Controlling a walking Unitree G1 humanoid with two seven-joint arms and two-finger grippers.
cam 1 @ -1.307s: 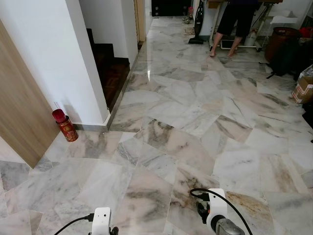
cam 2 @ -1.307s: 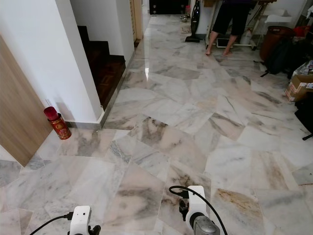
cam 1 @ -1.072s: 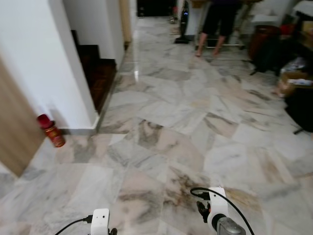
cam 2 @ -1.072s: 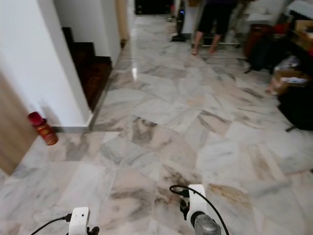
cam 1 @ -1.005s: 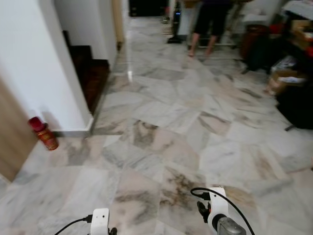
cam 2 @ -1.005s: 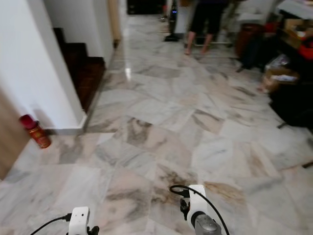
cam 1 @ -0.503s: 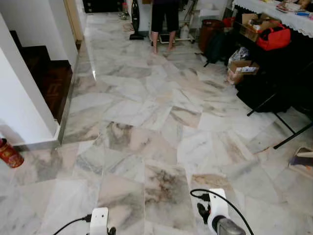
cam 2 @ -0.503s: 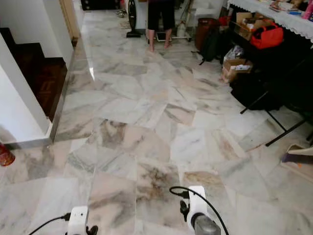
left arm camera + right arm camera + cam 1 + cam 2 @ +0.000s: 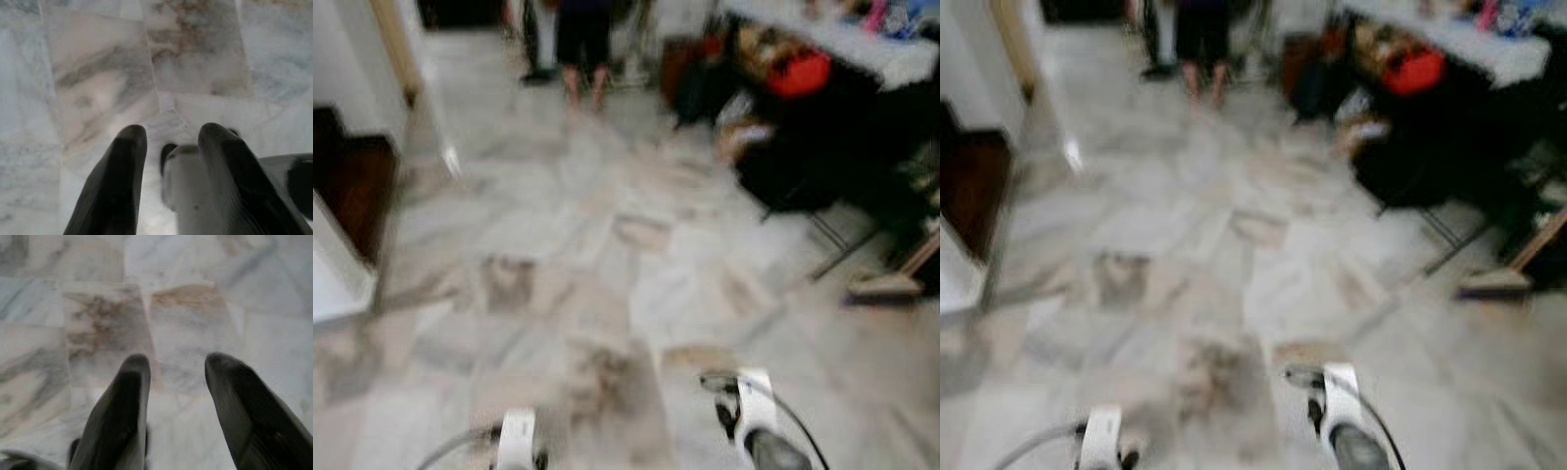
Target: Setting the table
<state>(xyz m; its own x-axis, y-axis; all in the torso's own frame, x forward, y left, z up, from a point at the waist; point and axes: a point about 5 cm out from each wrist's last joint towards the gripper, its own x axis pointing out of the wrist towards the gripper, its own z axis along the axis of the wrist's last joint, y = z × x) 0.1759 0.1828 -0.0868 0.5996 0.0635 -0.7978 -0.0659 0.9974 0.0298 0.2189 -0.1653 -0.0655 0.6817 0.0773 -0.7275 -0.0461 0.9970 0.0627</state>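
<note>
Room: marble floor (image 9: 558,245) of grey, white and tan slabs, badly blurred in both eye views.
Landmark: a long table (image 9: 862,44) under a pale cloth stands at the far right; its long axis runs from the near right toward the far middle of the room.
On the table: small coloured items at its far-right end, too blurred to name.
Under the table: a red bag (image 9: 800,70) and dark bags or boxes, packed close beneath the table's edge.
Person: 1 person's bare legs (image 9: 584,73) stand on the floor at the far end, to the left of the table.
Stair opening: a dark recess (image 9: 347,181) sits well apart from the table, across the floor on the left, with a white wall corner beside it.
Broom: something long with a pale head (image 9: 891,279) leans up from the floor just in front of the table's near end.
Left gripper (image 9: 166,142): hangs low over the floor, its 2 black fingers parted by a moderate gap, nothing between them.
Right gripper (image 9: 176,369): also low over the floor, its 2 fingers spread wider, holding nothing.
Tableware to set: none can be made out at this blur.
</note>
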